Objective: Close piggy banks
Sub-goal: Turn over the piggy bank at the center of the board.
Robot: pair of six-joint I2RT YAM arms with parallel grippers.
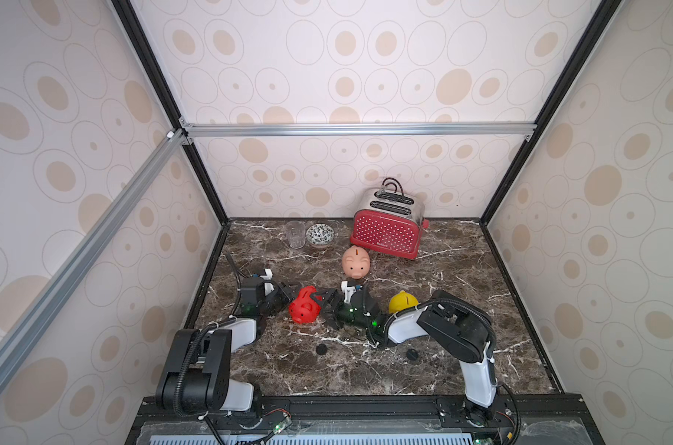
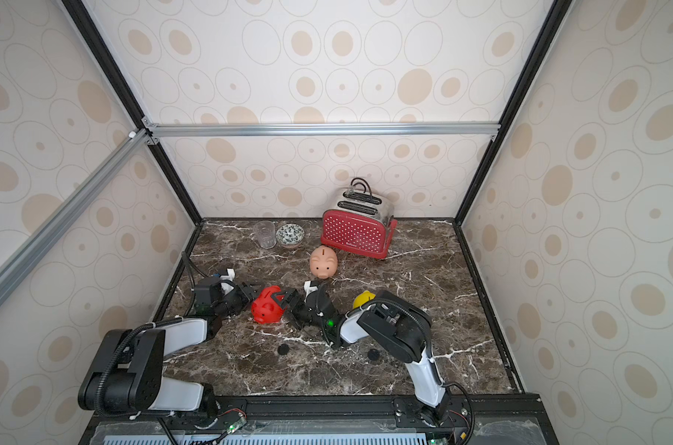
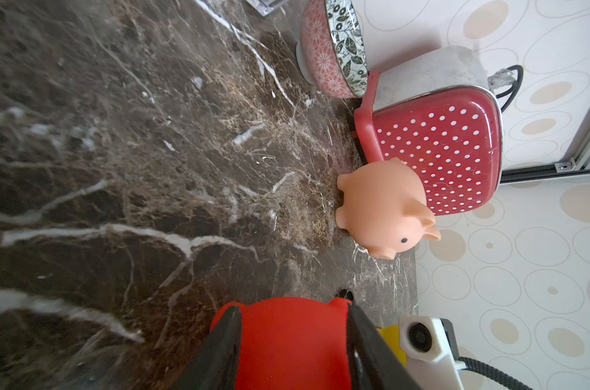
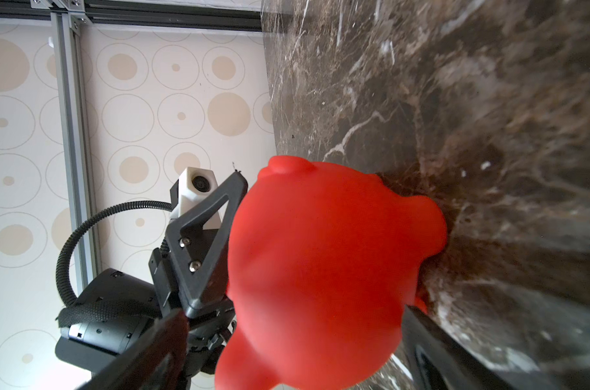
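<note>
Top views both show the red piggy bank (image 1: 304, 308) left of centre on the marble surface (image 1: 462, 277), flanked by both arms. At its 9 o'clock side, the left gripper (image 1: 291, 296) has its jaws part open around the red body; the left wrist view shows one jaw on each flank. At its 3 o'clock side, the right gripper (image 1: 322, 309) has its jaws spread wide and released, with the pig between them in the right wrist view. Whether either jaw touches it cannot be told. The pale pink piggy bank (image 1: 355, 262) stands upright at 1 o'clock of the red one, slot up, just in front of the red dotted toaster (image 1: 387, 235). The yellow piggy bank (image 1: 402, 302) sits at 3 o'clock, beyond the right gripper. Two black discs (image 1: 321, 349) lie at 6 and 4 o'clock. A glass tumbler (image 1: 294, 235) and patterned bowl (image 1: 320, 235) stand side by side at 12 o'clock.
</note>
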